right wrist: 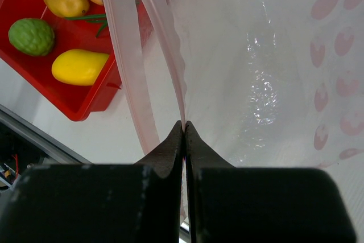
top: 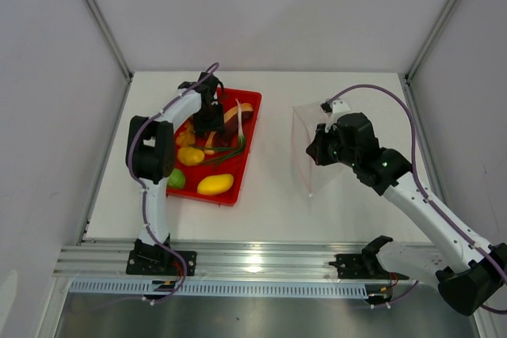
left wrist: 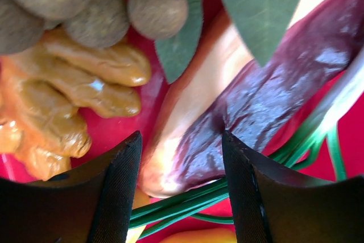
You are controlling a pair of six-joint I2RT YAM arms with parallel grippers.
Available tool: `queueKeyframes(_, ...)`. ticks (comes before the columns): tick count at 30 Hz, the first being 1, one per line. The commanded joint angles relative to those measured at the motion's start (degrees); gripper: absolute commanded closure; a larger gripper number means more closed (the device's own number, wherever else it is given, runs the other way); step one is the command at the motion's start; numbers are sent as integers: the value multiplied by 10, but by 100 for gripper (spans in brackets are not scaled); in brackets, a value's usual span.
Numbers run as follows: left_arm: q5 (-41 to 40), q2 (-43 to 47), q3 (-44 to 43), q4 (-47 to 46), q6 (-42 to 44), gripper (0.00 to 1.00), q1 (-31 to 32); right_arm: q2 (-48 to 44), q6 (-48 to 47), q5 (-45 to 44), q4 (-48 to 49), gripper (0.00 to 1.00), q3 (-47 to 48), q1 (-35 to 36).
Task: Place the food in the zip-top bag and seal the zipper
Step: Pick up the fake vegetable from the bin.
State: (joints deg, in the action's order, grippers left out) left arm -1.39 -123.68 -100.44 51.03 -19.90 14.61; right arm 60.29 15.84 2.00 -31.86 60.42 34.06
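The food lies in a red tray [top: 242,165]: yellow mango [top: 215,184], green lime [top: 176,179], orange fruit [top: 191,155] and reddish meat slice [left wrist: 273,89]. My left gripper [left wrist: 181,140] is low in the tray and open. Its jaws straddle the end of the meat slice and the green onion stalks [left wrist: 187,200]. The longan cluster [left wrist: 96,21] and orange bits [left wrist: 74,83] lie just beyond. To the right, my right gripper [right wrist: 183,124] is shut on one lip of the zip-top bag [right wrist: 256,72]. It holds the bag up with the two pinkish zipper strips [right wrist: 128,55] spread apart.
The red tray [right wrist: 91,103] stands left of the bag, with white table between them. Grey walls close in the table at the back and both sides. A metal rail runs along the near edge.
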Motion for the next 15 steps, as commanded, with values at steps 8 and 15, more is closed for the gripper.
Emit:
queueKeyframes(8,-17,43,18,-2,-5,39,7,-14,-3,8,17,100,0,5)
queueKeyframes(15,-5,29,25,-5,0,45,21,-24,-3,7,14,100,3,5)
